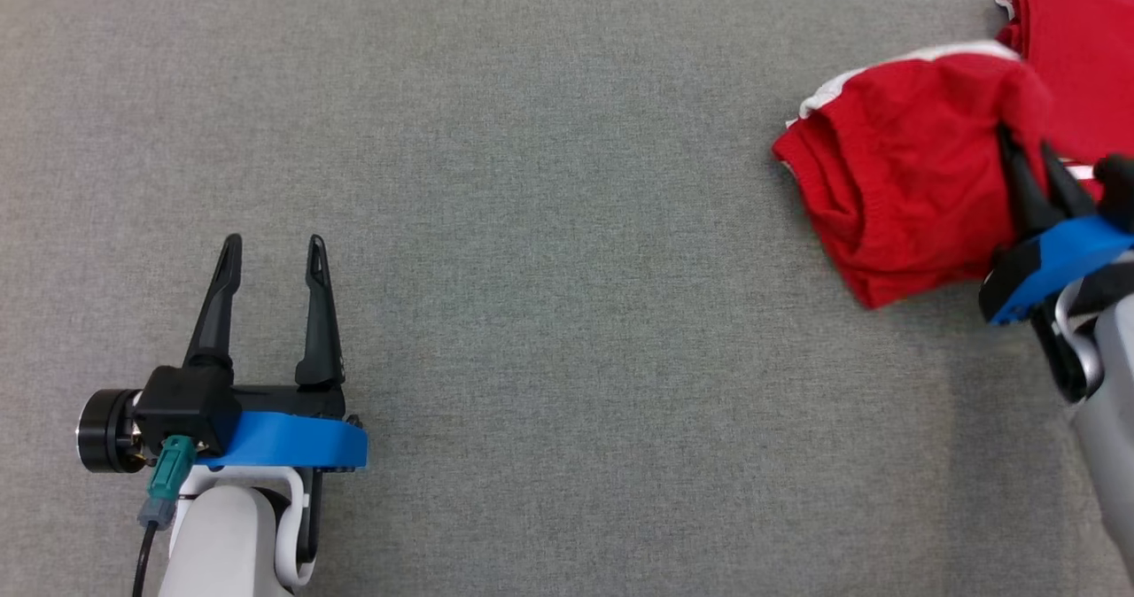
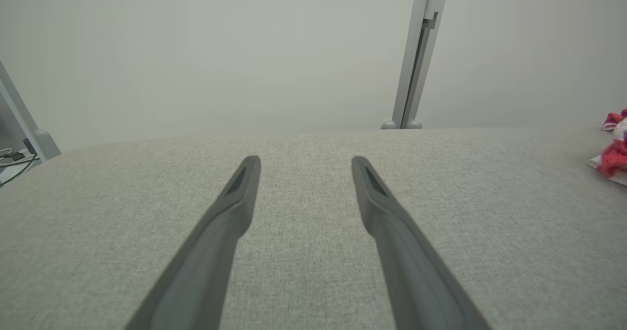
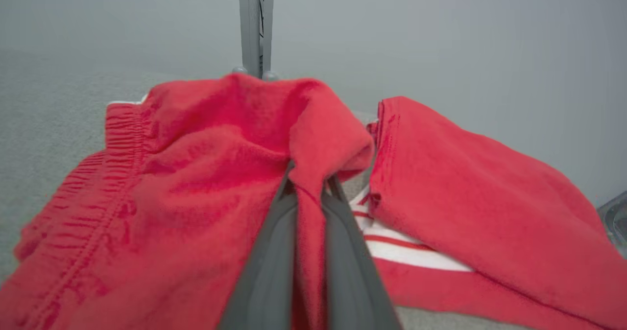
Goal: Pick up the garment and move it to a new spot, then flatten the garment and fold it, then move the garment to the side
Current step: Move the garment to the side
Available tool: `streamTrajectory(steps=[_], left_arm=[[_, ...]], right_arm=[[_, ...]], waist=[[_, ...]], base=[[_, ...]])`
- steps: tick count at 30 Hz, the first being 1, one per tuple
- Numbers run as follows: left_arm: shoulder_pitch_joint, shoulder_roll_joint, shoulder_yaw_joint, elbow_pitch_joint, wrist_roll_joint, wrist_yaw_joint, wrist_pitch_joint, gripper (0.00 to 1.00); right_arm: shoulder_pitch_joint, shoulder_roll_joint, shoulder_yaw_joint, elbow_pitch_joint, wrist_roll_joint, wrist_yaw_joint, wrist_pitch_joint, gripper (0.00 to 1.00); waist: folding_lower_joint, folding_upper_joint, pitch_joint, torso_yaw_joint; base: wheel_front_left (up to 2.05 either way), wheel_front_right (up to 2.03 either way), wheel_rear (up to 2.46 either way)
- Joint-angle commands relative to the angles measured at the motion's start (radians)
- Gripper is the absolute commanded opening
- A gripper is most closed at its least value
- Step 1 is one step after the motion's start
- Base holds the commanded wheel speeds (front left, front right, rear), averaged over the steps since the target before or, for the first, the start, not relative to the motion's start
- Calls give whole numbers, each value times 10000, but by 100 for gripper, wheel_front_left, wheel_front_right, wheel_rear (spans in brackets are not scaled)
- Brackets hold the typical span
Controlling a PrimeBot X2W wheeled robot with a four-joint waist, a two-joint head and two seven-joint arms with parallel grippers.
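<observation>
The place looks like a robotics lab or test bay. A broad table (image 1: 532,92) covered edge to edge in plain grey fabric is the work surface. Behind it stand bare, pale wall panels (image 2: 196,51) with 1 grey metal post (image 2: 416,51) between them, and loose cables (image 2: 12,157) lie past one end of the table.

Overhead head view; low wrist views across table (image 1: 567,314)
</observation>
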Motion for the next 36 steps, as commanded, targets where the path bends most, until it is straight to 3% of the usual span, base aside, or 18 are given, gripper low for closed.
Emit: streamTrajectory(steps=[1, 7, 15, 29, 30, 31, 32, 36], left_arm=[[-238, 11, -49, -26, 6, -59, -45, 100], [-308, -26, -105, -160, 22, -13, -43, 100], [-792, -52, -173, -499, 135, -19, -43, 100], [-1311, -5, -331, -777, 242, -135, -43, 100], [-1305, -12, -329, -785, 225, -129, -43, 100], [-1293, -18, -326, -786, 202, -120, -43, 100], [-1285, -24, -317, -773, 175, -119, -43, 100], [-1309, -47, -293, -686, 110, -100, -45, 100]], right_arm=[[-512, -303, 92, -99, -30, -2, 133, 0], [-1491, -1284, 199, -234, -65, -2, 709, 0], [-2293, -3236, -404, -269, 223, -2, 1442, 0], [-2840, -4179, -1202, 211, 101, -2, 1923, 0], [-2854, -4189, -1232, 229, 73, -2, 1932, 26], [-2853, -4179, -1260, 262, 29, -2, 1949, 95], [-2842, -4151, -1279, 303, 9, -2, 1993, 100], [-2808, -3981, -1496, 373, -137, -2, 2027, 100]], waist=[[0, -1, 101, 67], [0, -1, 522, 173], [0, -1, 1503, -9], [0, -1, 2136, 3], [0, -1, 2151, 18], [0, -1, 2163, 31], [0, -1, 2174, 43], [0, -1, 2117, 82]], base=[[0, 0, 0], [0, 0, 0], [0, 0, 0], [0, 0, 0], [0, 0, 0], [0, 0, 0], [0, 0, 0], [0, 0, 0]])
